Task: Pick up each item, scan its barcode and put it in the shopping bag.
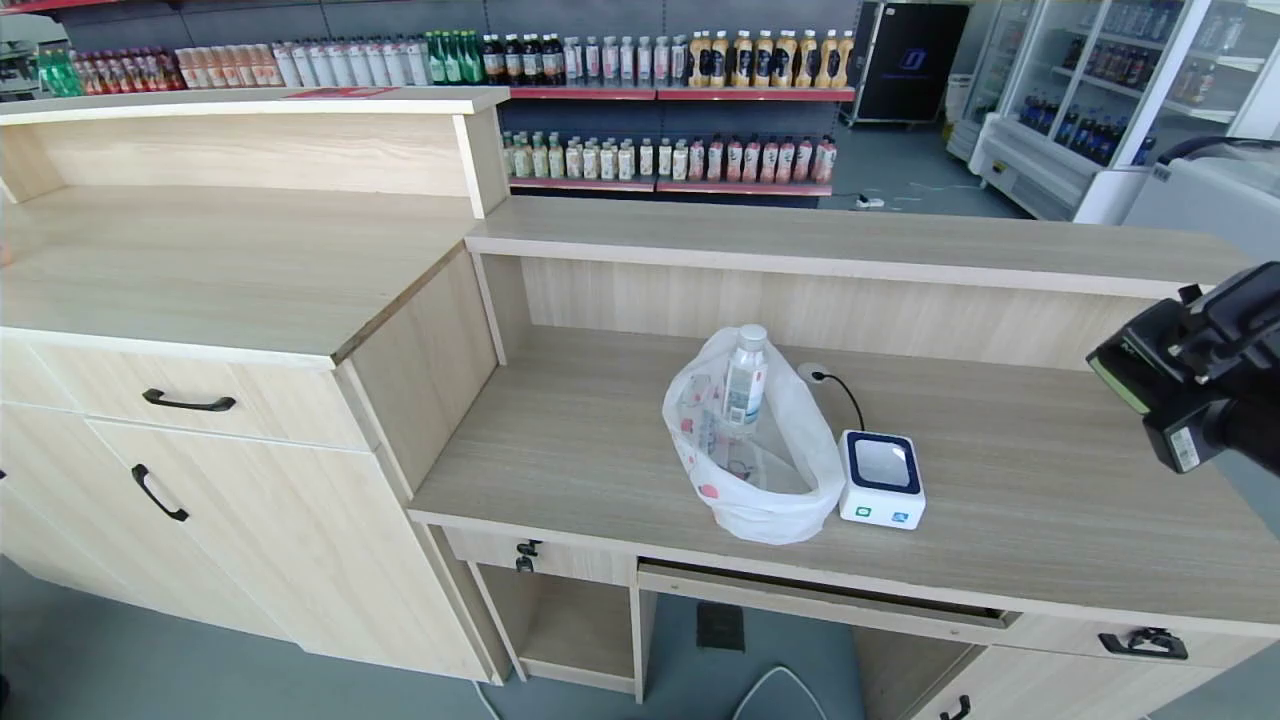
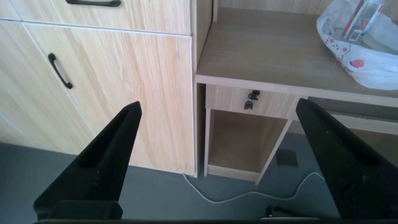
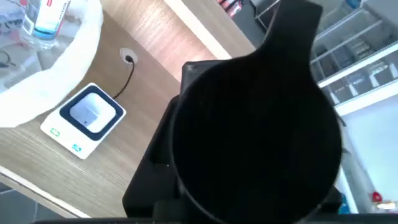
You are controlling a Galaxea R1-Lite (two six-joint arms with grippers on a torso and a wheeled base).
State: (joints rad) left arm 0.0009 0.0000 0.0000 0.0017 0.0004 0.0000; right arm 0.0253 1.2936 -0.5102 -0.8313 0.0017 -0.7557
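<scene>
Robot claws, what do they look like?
The left claw has two black fingers, wide at the base and narrowing to points. The right arm ends in a black claw, which holds a black scanner with a green edge strip.

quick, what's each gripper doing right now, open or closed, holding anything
Left gripper: open, holding nothing.
Right gripper: partly closed, holding a black scanner.
</scene>
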